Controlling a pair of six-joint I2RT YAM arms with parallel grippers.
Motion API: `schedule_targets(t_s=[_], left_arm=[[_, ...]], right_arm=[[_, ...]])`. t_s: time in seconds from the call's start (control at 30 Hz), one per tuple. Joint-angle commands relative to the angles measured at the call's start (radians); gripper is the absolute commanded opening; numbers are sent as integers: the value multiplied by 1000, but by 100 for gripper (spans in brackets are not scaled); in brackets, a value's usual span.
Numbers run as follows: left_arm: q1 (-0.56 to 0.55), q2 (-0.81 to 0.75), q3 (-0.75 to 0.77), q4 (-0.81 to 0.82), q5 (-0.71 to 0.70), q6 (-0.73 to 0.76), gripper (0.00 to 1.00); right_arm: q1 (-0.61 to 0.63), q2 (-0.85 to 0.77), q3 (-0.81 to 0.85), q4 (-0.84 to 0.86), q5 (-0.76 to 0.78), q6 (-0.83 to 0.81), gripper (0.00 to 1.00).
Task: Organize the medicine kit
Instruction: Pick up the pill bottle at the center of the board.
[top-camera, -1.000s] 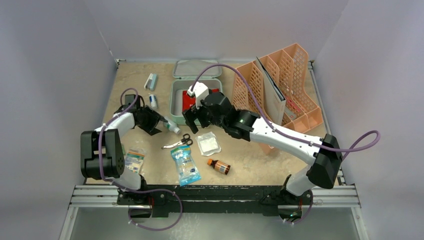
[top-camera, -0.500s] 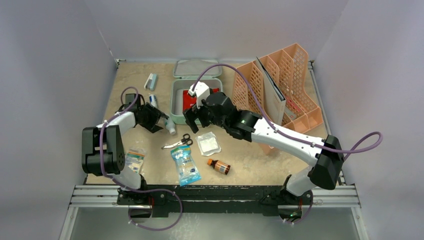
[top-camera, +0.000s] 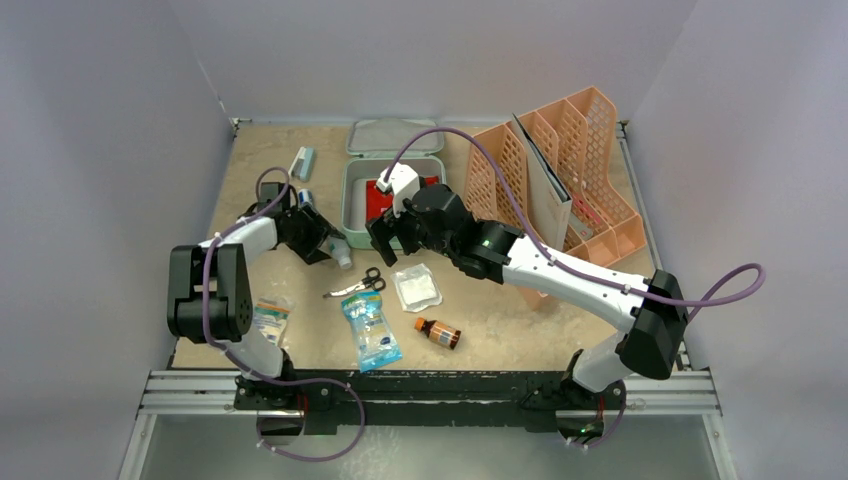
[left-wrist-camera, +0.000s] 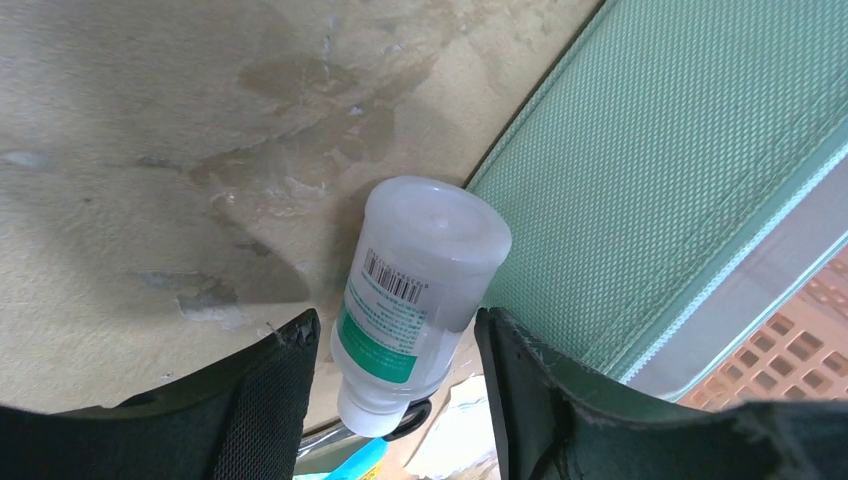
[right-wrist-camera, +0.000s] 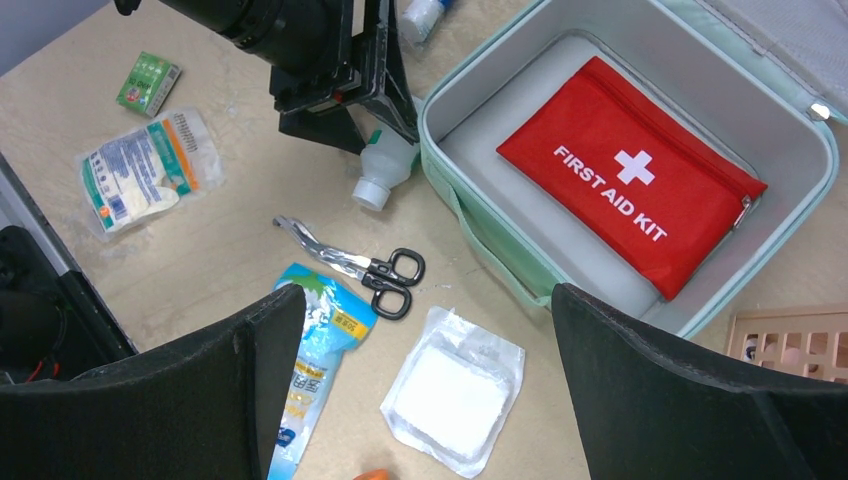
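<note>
Left wrist: a small white plastic bottle (left-wrist-camera: 420, 280), against the mint-green square medicine kit (top-camera: 348, 200) on the worktop (left-wrist-camera: 150, 150), is being straddled, ungripped, by the half-open left gripper (left-wrist-camera: 395, 320); off-centre closing risks it being squirted away. The right gripper (right-wrist-camera: 415, 300) is hanging wide, empty.

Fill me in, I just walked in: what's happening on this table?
The left gripper straddles a small white bottle lying beside the open medicine kit, not visibly clamped on it. The right gripper hovers open near the kit's front. A red first-aid pouch lies in the kit; scissors and gauze lie outside.
</note>
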Motion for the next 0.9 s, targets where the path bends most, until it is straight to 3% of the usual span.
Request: schedule_targets(t_s=[0.0,0.4,0.6,0.7,0.87], left_arm=[[-21,-3,34,-12,0,37,58],[-20,-16,20,-141,-185,79,52],[-21,-13,9,-121,-175,54,47],[-21,-20,10,-116,-169,40,39],[-21,-115,32,-162,-184,57,32]], right_arm=[[1,-25,13,19,-12,-12,95],[2,-4,39,22,-29,-12,95],[1,-14,20,37,-29,-12,95],[1,-14,24,23,-25,-12,95],[2,-20,19,15,-34,0,95]])
